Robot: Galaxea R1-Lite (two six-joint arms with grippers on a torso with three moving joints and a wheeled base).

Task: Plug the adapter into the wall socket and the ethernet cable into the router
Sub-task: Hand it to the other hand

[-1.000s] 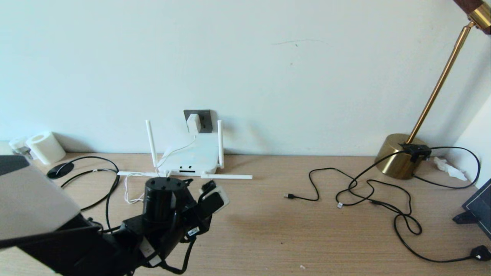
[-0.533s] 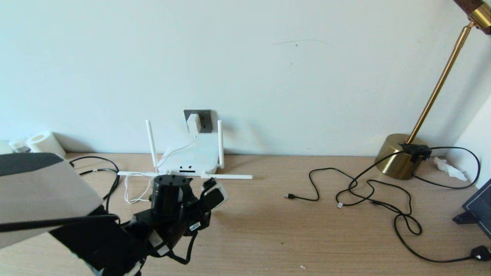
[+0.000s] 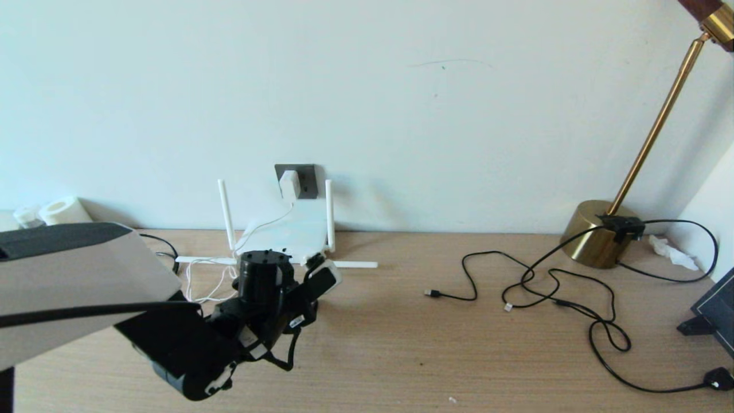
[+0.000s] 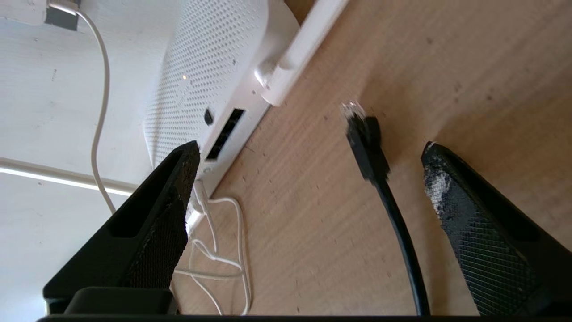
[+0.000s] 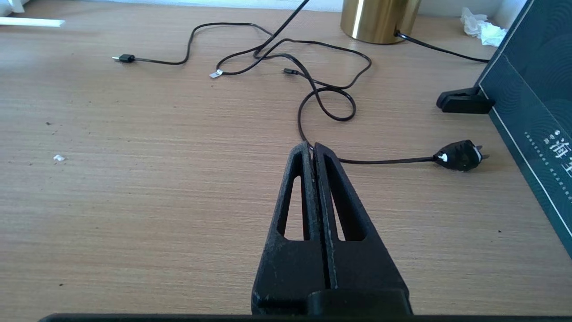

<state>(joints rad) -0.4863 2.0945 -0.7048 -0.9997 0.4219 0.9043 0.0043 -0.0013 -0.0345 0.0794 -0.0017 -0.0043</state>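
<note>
Item: thick black ethernet cable with small boxy connector, clear-tipped. Lying loose on the pale wood-grain desk, just beside the front edge of the flat white perforated router with stick antennas, not yet plugged in. Long axis of the connector along the desk, tip pointing roughly towards the router side but angled off from the dark port slot; cord trailing back under the wrist.

Handling, judged: light, plastic connector rigid and smooth, latch tab probably fragile; cord stiff enough to spring and drag the plug off line. Best hold likely across the flat sides of the connector body, just behind the clear tip, not on the round cord.

Left gripper: black, textured pads, spread wide, empty, straddling the connector from above; one finger near the router's front edge, the other on the far side of the cable.

Right gripper: pressed closed, holding nothing, parked low over the desk on the right, near thin black cords and a black mains plug.

Small white rounded-cube adapter: seated on the dark grey wall socket plate, thin white cord running down to the router. That half of the task judged done.

Also present: brass lamp base, white roll.
</note>
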